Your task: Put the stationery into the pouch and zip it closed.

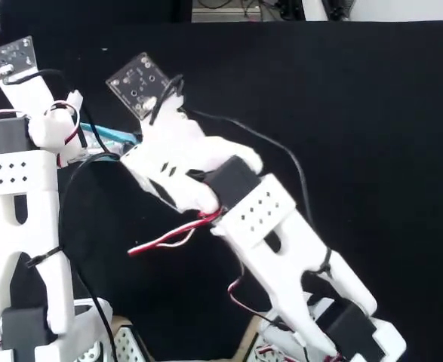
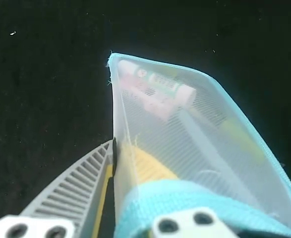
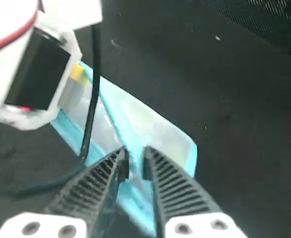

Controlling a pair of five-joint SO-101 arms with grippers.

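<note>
On the black cloth counter [image 1: 372, 121], which ran almost to the top of the high view, two white arms stood side by side. Beyond the far edge of the counter lay a pale strip of room with dark cables [image 1: 229, 6] and a white surface at the right corner.

The left arm [image 1: 21, 188] rose straight up at the left side. The right arm [image 1: 266, 219] slanted across from the lower right, and red and white wires [image 1: 168, 237] looped beneath it. Between the heads of the two arms showed a sliver of the pouch [image 1: 104, 136], a mesh bag with teal edging.

In the left wrist view the pouch [image 2: 195, 148] stood tilted up off the counter. The left arm's jaws were closed on its near end, with one grey ribbed jaw pressed flat to its side. Through the mesh showed the stationery: a white tube [image 2: 157, 89] with green and red markings, and a yellow piece [image 2: 147, 168] lower down.

In the right wrist view the right arm's jaws were drawn in to a narrow slit on the teal zip edge of the pouch [image 3: 155, 129]. A black cable [image 3: 93, 99] crossed in front of the pouch.
</note>
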